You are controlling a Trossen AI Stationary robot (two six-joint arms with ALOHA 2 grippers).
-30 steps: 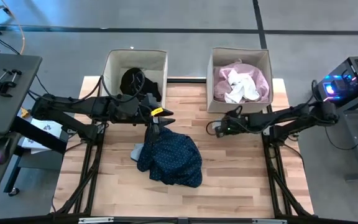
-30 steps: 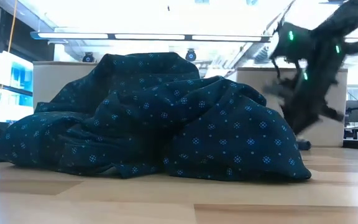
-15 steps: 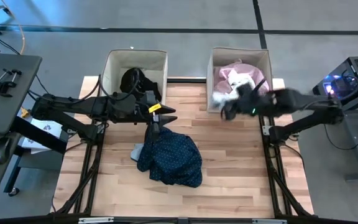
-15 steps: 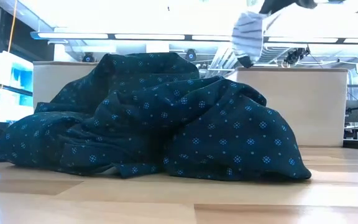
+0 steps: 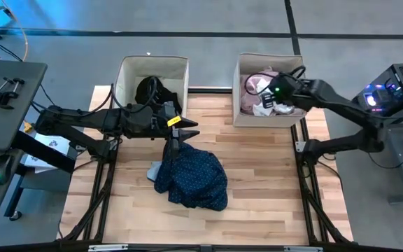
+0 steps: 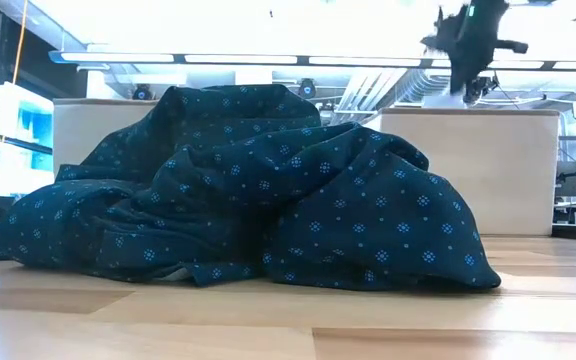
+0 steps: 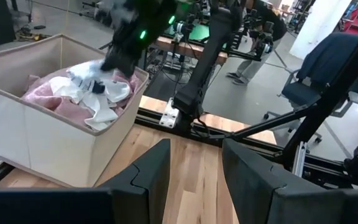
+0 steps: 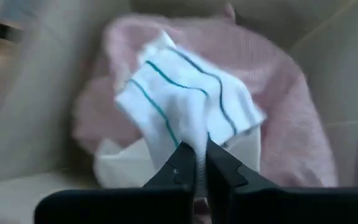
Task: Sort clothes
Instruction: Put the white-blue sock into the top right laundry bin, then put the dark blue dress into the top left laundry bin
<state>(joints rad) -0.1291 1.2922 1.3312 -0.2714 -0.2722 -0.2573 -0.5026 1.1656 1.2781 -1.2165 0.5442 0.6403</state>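
Right hand [image 8: 197, 167] pinching white sock [image 8: 188, 102], teal stripes.

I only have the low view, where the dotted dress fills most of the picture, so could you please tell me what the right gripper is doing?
Observer: The right gripper is shut on a striped sock, over the right box.
Operator: Thank you. What is in that box?
Observer: A pink shirt with a white cloth lying on it.
Operator: And where is the left gripper, please?
Observer: The left gripper is open, held high, clear of the dress, which lies heaped mid-table.
Operator: Is the left box in use?
Observer: Yes, the left box holds a black garment.
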